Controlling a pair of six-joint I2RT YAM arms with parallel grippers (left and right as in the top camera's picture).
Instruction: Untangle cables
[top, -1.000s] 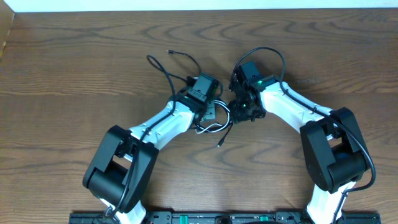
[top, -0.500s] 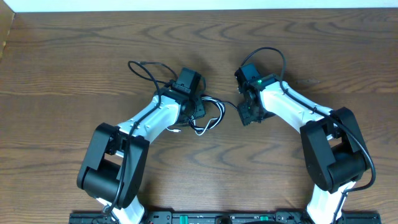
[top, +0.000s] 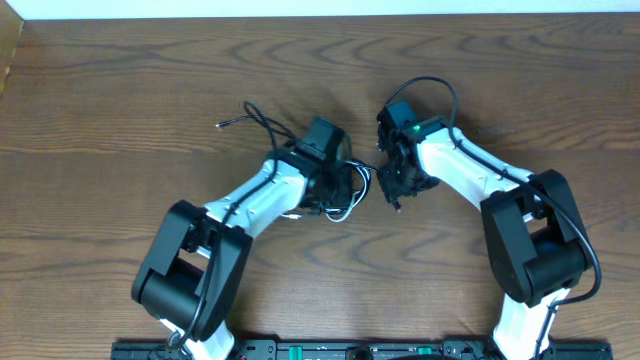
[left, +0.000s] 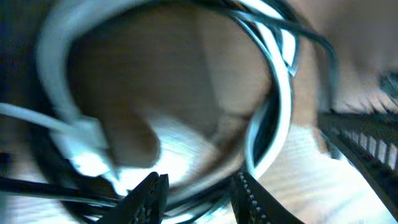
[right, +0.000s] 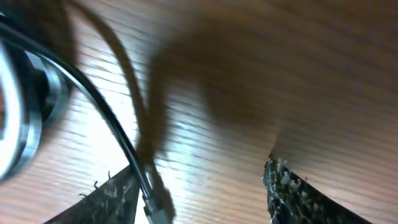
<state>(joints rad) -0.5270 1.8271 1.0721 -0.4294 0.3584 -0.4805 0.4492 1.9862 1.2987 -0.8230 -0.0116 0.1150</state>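
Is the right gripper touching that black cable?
Cannot tell. Right wrist view: black cable runs alongside one finger of the right gripper, too blurred to judge.

One worktop (top: 120, 80) carries everything. Two arms stand at it, a left arm (top: 255, 195) and a right arm (top: 470, 170). Each ends in two fingers, four in all: the left fingers (left: 149, 194) and the right fingers (right: 112, 200).

The cables (top: 345, 205) bunch at the left fingers. One white cable (left: 56, 78) shows there among at least two black strands; blur hides the exact number. One black cable (right: 99, 111) runs just beside the right fingers, with one plug end (right: 157, 208). Beyond the left fingers lies one more black plug (top: 222, 124).
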